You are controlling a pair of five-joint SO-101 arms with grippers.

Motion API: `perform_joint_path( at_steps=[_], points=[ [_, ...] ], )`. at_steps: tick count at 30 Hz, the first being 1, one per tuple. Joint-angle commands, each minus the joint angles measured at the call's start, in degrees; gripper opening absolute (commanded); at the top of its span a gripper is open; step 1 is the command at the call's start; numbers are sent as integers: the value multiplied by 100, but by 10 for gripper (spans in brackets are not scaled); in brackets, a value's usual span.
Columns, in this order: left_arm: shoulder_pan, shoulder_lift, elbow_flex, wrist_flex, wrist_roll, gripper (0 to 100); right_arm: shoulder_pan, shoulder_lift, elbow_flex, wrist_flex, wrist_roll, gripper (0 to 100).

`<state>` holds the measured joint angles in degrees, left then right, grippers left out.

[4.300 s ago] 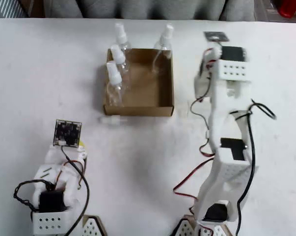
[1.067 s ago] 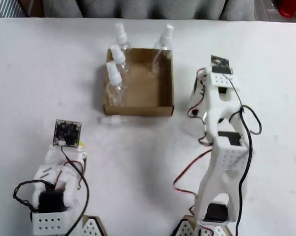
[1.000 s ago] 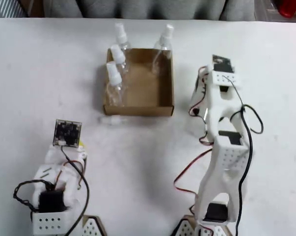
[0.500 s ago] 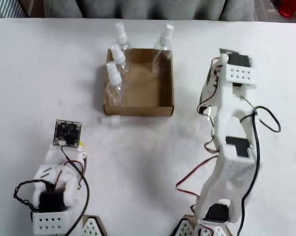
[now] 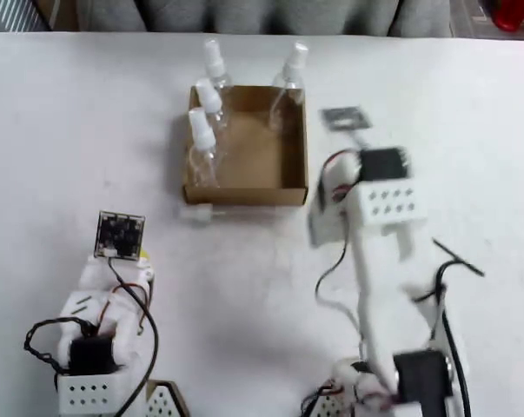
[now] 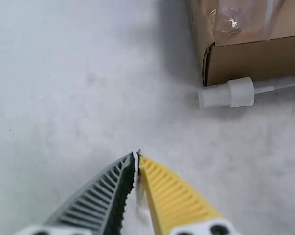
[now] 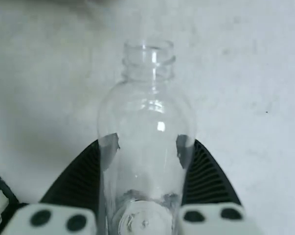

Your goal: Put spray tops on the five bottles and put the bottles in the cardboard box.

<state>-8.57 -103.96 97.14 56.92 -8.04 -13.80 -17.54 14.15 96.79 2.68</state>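
Clamped between the dark fingers (image 7: pixel 74 181) of the right hand (image 7: pixel 147 142): a clear bottle (image 7: pixel 147 98), gripped around its body, threaded neck open and uncapped, pointing out past the fingertips over the white desk (image 7: pixel 245 58). At the left hand (image 6: pixel 136 160), grey and yellow fingers (image 6: pixel 171 196) pressed together at the tips, holding nothing, low over the desk. Just ahead of those tips, off to the yellow finger's side, a loose white spray top (image 6: pixel 230 93) lying flat on the desk, its thin tube running along the near wall of the cardboard box (image 6: pixel 250 61). Close against the box's corner; touching or not, hard to tell. Farther on, from the high view, four bottles with tops already on. First capped bottle (image 5: pixel 201 139) and second capped bottle (image 5: pixel 209 97) upright against the box wall on the left hand's side. Third capped bottle (image 5: pixel 215 59) beyond them at the far corner. Fourth capped bottle (image 5: pixel 292 68) at the other far corner, on the right hand's side. Unclear whether those two farthest stand inside the far wall or just behind it.
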Motion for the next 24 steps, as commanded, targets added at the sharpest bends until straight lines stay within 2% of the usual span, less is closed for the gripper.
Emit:
perform_joint_path(
  at_steps=[1, 7, 10, 14, 18, 24],
  points=[
    [-40, -75, -18, 70, -35, 24, -998, -655, 255, -198, -9, 18],
    [-40, -75, -18, 79, -35, 24, -2695, -743, 1547, -2070, -9, 16],
    [-57, -75, -18, 79, -35, 24, -3222, -743, 2215, -3090, -105, 16],
    [-400, -75, -18, 26, -9, 24, -3380, -743, 2681, -3873, -598, 18],
    [-435, -75, -18, -88, 9, 24, -3442, -734, 3015, -4382, -615, 18],
    [-444, -75, -18, -97, 9, 24, -3996, -382, 3385, -5015, -589, 19]
  ],
)
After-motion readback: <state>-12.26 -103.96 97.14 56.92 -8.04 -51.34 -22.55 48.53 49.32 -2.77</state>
